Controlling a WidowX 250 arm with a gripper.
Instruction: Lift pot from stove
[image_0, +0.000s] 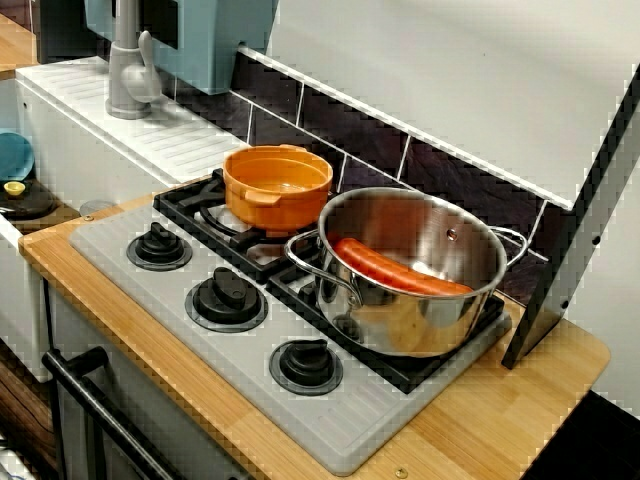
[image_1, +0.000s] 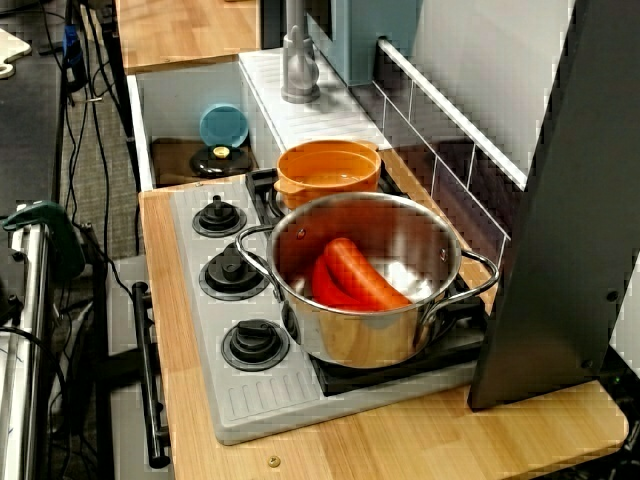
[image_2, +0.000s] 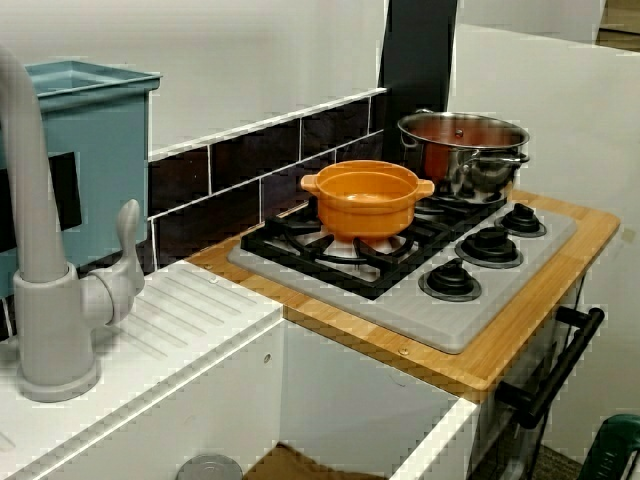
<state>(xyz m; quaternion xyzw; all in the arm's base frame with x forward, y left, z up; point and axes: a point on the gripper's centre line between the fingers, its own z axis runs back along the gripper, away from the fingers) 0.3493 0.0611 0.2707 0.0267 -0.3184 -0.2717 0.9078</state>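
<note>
While the orange pot (image_0: 277, 185) is sitting upright on a black burner grate (image_0: 205, 208) at the back of the stove (image_0: 300, 395), no robot arm is showing in any of the three views, so I cannot tell where the jaws are next to the pot, how wide they are standing, or if they are holding anything. The pot is round and made of smooth plastic, with short tab handles poking out at its rim. It is looking empty inside.

Just beside it, on the next grate, one big shiny steel pot (image_0: 415, 275) is standing. It has two thin wire handles. A long red-orange toy sausage (image_0: 400, 268) is lying inside it. The two pots are very close, but I cannot tell if they are touching.

The stove is flat, with a grey ridged panel in front. Three round black knobs (image_0: 227, 296) are sitting in a row on that panel.

The stove is resting on a light wooden counter (image_0: 520, 400). Dark shiny tiles (image_0: 380, 150) are lining the wall behind it. Past the orange pot, a white ridged board and one grey tap (image_0: 130, 70) are standing by a sink.
</note>
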